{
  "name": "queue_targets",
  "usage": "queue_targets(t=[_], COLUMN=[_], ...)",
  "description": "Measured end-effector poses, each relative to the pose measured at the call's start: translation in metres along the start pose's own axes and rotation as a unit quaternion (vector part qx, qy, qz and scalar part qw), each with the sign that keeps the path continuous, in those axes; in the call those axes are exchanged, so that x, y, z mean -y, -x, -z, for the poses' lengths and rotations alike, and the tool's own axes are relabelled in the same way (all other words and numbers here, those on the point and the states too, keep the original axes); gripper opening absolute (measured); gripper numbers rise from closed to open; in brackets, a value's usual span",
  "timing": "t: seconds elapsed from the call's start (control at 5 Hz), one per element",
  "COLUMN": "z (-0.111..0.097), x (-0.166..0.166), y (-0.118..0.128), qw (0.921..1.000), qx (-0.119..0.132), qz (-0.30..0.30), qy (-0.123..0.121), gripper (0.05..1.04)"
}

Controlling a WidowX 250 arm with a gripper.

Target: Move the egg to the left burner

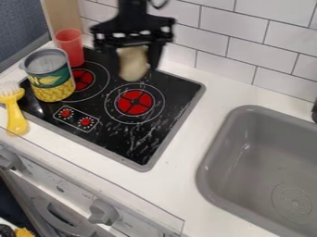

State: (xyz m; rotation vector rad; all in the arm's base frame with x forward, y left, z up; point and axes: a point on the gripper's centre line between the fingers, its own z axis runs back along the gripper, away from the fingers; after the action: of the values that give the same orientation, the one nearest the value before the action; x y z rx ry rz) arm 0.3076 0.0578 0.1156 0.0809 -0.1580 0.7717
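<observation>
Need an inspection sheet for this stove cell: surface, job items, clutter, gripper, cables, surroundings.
Surface: black cooktop with pale streaks or glare, set in a white counter.
Job items: egg held above the cooktop, not on a burner; left burner partly hidden by the can.
Clutter: corn can upright by the left burner; red cup behind it; yellow brush at the cooktop's left edge.
Gripper: black gripper, jaws closed on the egg.
Cables: dark loop beside the arm, possibly a cable.
Surroundings: white tile wall behind; grey sink to the right.
</observation>
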Motion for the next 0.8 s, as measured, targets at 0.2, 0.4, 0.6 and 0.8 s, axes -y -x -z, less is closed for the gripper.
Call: queue_targets(t=[0.2,0.4,0.6,0.8], z=[0.020,0.037,0.059,0.067], x=[-0.018,-0.029,-0.045,-0.044], y=[-0.028,-0.050,-0.068,-0.077], qw=[0.9992,0.9980,0.9953,0.9944], qx=[-0.015,-0.028,-0.050,-0.052], qz=[-0.034,-0.056,-0.084,-0.092], qy=[-0.013,-0.006,-0.006,-0.007], gripper=[0.825,0.825,0.825,0.825])
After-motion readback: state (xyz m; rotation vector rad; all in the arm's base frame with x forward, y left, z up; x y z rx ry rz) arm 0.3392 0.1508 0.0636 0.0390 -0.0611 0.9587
